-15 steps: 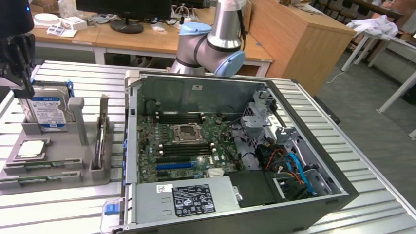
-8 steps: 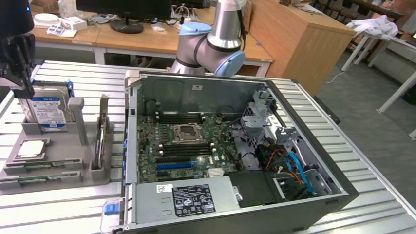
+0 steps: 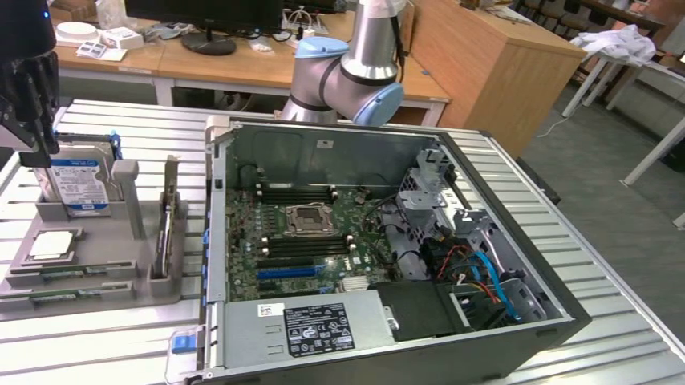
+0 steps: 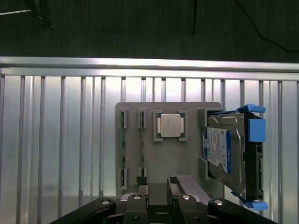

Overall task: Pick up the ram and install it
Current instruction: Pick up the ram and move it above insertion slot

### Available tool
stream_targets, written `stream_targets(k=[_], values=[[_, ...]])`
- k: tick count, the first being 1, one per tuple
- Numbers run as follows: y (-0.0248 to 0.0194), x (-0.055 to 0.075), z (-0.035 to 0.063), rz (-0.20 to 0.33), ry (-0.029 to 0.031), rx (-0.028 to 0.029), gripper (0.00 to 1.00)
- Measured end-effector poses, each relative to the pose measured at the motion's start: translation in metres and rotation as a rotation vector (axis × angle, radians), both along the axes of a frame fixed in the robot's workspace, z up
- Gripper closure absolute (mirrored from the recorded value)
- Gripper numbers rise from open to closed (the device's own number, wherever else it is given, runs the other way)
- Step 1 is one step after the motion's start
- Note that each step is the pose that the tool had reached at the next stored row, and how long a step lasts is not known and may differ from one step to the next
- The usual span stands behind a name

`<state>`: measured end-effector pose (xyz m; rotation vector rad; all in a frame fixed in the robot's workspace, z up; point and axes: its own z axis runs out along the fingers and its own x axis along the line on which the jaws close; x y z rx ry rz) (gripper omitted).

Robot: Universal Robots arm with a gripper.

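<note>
Exterior view: raised station off the arm, angled down across the slatted tabletop (image 3: 107, 353) from mid-distance. Open computer case (image 3: 374, 241) central; grey holder (image 3: 107, 277) at the exterior view's left.
Wrist view: mounted behind the pincer (image 4: 158, 183), facing straight down, closer in.
Shared ground: the grey holder, its hard drive (image 4: 224, 154) and processor (image 4: 169, 126), and the surrounding tabletop slats.

A robotics lab set up in an office room; a ribbed metal workbench (image 3: 96, 345) lies under the pincer (image 4: 157, 182), with an opened computer case (image 3: 514, 345) beside it; well beyond the pincer stand wooden desks (image 3: 246, 72) bearing a monitor (image 3: 204, 12) and small boxes (image 3: 118, 36).
</note>
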<state>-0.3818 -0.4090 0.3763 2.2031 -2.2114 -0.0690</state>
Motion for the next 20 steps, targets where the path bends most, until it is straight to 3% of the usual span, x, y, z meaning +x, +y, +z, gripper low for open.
stream_targets(k=[10, 11, 13, 20], values=[[0.0, 0.0, 0.0, 0.0, 0.0, 0.0003, 0.69], [0.0, 0.0, 0.0, 0.0, 0.0, 0.0003, 0.63], [0.0, 0.0, -0.0005, 0.0, -0.0003, 0.0004, 0.63], [0.0, 0.0, -0.0124, 0.0, -0.0065, 0.0003, 0.63]])
